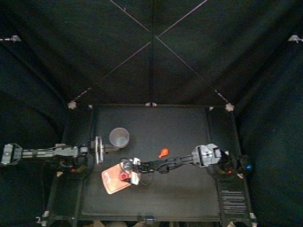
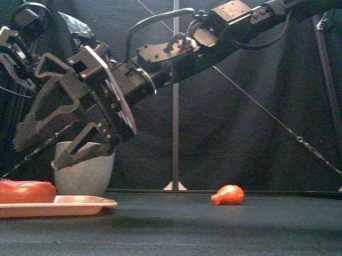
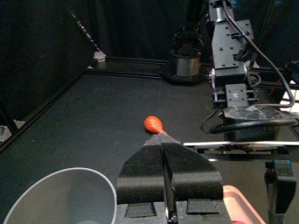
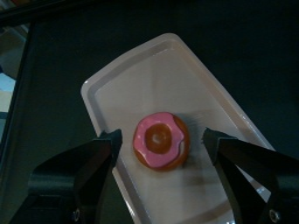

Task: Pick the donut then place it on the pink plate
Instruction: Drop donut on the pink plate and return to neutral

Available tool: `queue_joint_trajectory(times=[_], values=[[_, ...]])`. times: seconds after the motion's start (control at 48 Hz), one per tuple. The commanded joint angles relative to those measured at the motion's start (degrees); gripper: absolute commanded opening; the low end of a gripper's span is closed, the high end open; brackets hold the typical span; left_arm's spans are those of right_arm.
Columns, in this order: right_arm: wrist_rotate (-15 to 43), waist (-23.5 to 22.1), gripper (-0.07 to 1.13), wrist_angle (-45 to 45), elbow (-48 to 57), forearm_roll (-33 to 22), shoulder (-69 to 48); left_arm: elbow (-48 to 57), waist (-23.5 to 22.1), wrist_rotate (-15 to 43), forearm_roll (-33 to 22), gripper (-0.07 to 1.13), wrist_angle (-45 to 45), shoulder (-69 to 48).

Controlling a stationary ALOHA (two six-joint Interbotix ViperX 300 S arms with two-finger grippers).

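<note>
The donut (image 4: 160, 142) is lying flat on the pink plate (image 4: 176, 61), a small ring with glossy pink icing over a brown base and a little hole in its middle. The plate is a smooth, shallow rectangle with rounded corners and a low raised rim, sitting near the front left of the matte black table (image 1: 178, 124). The right gripper (image 4: 163, 144) is hovering directly over the donut, its jaws standing wide apart on either side and touching nothing. The left gripper (image 3: 166, 149) is resting beside a tall grey speckled cup (image 2: 83, 168), its jaws pressing together with nothing between them. A small rounded red toy (image 2: 229, 194) is lying alone on the table, well apart from the plate.
</note>
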Motion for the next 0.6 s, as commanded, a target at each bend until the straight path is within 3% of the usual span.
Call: queue_joint_trajectory(times=[0.021, 0.271, 0.604], values=[[-0.1, -0.6, 1.06, -0.5, 3.0, 0.4, -7.4, -0.6, 0.2, 0.0, 0.0, 0.04, -0.2, 0.3], [-0.2, -2.0, 1.06, -3.4, 15.0, 0.1, -19.6, -0.4, 0.1, -0.1, 0.0, 0.04, -0.2, 0.3], [-0.3, -4.1, 1.06, -20.0, 33.8, -2.6, -33.4, -0.3, 0.1, -0.1, 0.0, 0.04, -0.2, 0.3]])
